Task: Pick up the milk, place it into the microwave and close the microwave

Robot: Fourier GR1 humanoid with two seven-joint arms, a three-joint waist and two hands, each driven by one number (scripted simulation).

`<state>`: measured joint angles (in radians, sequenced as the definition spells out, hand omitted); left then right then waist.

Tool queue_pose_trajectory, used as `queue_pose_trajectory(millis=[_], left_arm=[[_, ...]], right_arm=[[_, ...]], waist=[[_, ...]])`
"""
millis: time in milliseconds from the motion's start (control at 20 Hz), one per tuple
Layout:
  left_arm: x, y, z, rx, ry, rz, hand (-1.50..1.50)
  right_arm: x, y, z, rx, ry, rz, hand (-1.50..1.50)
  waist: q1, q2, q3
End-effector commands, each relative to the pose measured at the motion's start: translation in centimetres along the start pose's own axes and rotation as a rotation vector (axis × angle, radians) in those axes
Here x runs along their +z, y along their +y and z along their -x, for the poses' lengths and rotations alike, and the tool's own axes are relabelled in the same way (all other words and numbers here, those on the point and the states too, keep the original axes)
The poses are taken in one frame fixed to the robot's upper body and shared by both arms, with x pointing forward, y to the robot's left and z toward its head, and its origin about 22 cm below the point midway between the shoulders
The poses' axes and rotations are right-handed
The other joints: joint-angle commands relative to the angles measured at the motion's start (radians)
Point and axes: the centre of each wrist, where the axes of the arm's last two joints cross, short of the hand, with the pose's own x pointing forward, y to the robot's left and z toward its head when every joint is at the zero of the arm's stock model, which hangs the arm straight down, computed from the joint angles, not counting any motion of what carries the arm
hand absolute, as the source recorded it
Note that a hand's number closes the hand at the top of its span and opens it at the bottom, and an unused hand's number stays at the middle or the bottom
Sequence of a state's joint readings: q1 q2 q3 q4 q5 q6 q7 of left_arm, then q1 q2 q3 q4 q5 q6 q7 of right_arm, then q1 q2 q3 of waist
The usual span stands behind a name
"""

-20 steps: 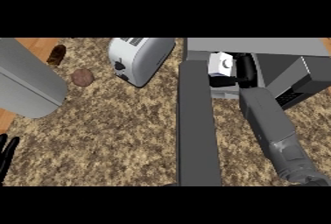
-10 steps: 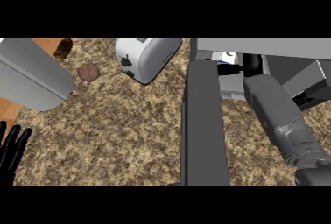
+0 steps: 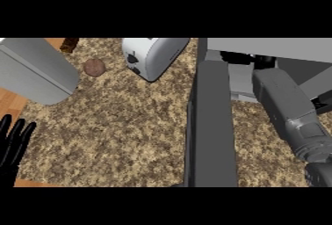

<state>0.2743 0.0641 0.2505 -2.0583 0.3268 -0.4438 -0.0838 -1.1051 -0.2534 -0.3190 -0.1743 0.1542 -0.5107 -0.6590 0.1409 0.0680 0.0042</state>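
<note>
One toaster (image 3: 154,56), one microwave (image 3: 272,66) with one open door (image 3: 211,132), one grey bin (image 3: 35,70), one brown round lump (image 3: 95,67), one dark brown item (image 3: 69,44) at the top edge, two hands (image 3: 13,145) (image 3: 250,57).

On my table (image 3: 117,132) the toaster (image 3: 152,55) stands at the back, a small round thing (image 3: 95,67) to its left. The microwave (image 3: 272,48) sits at right, its open door (image 3: 211,132) running toward me between them.

left hand (image 3: 13,145) resting open, right forearm (image 3: 288,110) extended
</note>
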Motion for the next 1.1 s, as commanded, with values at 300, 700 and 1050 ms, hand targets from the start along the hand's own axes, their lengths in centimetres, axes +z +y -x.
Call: queue_pose_trajectory(millis=[300,700,1050], left_arm=[[-1.5,-0.8,0.3,-0.049,0.011,0.041,-1.5],[-2.3,-1.7,0.7,-0.035,-0.004,0.07,-1.5],[-3.0,-2.4,1.3,-0.034,0.011,0.093,-1.5]], right_arm=[[0.2,0.3,0.1,0.297,-0.081,0.086,-1.5],[0.2,1.3,-0.6,0.138,0.045,-0.024,-1.5],[0.3,2.3,-1.2,0.031,0.07,-0.06,-1.5]], waist=[[0.032,0.017,0.0],[0.04,0.018,0.004],[0.03,0.018,0.003]])
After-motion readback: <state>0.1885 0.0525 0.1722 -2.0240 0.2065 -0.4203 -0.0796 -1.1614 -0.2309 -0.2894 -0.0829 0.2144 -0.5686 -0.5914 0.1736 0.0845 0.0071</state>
